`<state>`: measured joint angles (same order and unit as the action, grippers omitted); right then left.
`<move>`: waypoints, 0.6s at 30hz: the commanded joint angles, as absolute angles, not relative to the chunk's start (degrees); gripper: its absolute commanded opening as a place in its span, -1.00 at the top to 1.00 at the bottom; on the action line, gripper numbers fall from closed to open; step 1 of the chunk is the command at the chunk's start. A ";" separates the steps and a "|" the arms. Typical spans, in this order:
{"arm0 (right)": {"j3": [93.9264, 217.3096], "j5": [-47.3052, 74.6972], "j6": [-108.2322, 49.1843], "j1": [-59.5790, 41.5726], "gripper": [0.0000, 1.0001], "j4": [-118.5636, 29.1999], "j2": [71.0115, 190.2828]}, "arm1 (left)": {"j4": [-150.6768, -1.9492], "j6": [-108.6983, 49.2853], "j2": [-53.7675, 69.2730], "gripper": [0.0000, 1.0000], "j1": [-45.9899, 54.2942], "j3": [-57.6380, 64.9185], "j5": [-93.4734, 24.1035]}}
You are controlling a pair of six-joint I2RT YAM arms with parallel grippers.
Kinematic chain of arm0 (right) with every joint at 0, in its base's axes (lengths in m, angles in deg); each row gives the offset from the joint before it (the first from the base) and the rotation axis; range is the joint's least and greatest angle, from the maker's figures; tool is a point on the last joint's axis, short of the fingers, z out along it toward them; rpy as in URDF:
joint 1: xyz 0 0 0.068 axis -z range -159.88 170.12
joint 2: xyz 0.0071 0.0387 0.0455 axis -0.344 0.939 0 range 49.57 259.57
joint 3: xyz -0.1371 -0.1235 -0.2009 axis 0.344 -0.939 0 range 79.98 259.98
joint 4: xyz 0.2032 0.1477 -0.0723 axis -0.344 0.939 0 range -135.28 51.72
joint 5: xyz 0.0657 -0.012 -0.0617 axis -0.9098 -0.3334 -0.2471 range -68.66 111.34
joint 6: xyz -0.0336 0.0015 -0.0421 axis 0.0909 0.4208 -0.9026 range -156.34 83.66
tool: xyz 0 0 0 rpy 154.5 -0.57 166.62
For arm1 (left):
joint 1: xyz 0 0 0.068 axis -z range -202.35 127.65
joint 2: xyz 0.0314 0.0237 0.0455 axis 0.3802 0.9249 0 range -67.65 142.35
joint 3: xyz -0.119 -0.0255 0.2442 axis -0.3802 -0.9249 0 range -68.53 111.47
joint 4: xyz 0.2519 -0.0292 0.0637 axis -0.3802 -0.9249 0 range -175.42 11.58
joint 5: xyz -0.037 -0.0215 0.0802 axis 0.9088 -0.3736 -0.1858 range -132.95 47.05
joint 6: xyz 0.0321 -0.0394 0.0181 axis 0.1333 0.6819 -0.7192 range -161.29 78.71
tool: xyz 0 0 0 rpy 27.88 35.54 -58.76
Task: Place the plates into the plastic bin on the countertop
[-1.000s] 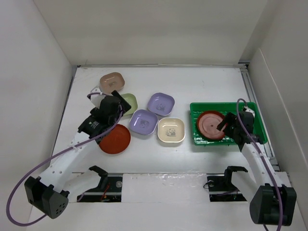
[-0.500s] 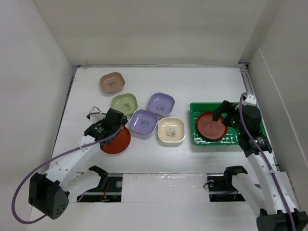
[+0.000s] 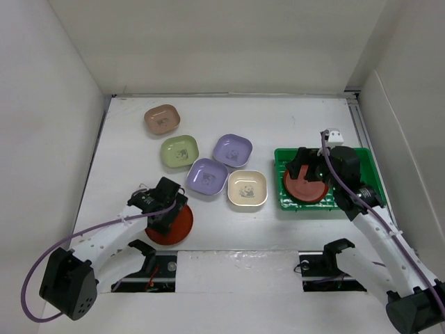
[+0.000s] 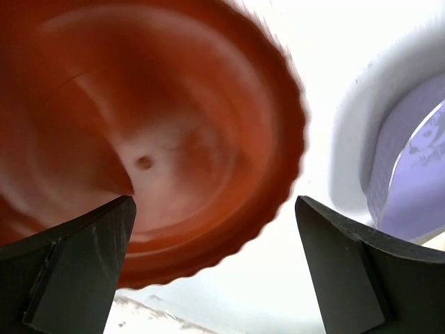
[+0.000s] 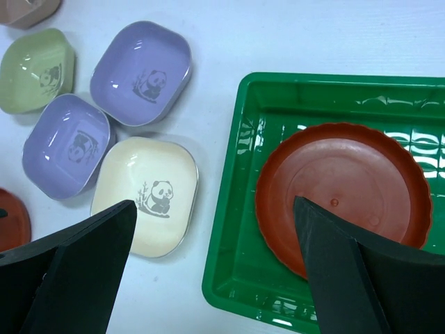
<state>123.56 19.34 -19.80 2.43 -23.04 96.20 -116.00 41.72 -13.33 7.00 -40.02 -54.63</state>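
Bin (image 5: 236, 209) holds one red plate (image 5: 348, 181); right fingers (image 5: 361, 285) apart, empty above it. Left fingers (image 4: 69, 271) apart astride rim of other red plate (image 4: 160, 139), likely for pickup.

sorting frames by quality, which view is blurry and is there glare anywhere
Left wrist: the red plate is too close, soft and smeared at its rim, the countertop blown out white. Right wrist: sharp, with glare streaks on the green bin floor. Top external: sharp, evenly lit.
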 commanded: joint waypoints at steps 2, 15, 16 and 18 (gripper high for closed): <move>125.07 17.83 -21.40 2.02 -1.00 -27.26 95.88 | -117.70 45.63 -14.57 -0.99 7.54 -40.14 -51.91; 124.02 14.92 -21.40 2.02 -1.00 -29.01 93.51 | -120.08 47.92 -6.31 -0.99 7.54 -33.03 -64.12; 123.50 14.92 -21.40 2.02 -1.00 -29.02 93.51 | -119.47 47.40 -5.78 -0.99 7.54 -32.50 -64.74; 123.49 14.40 -21.40 2.02 -1.00 -29.02 93.51 | -118.94 47.40 -4.21 -0.99 7.54 -31.27 -66.06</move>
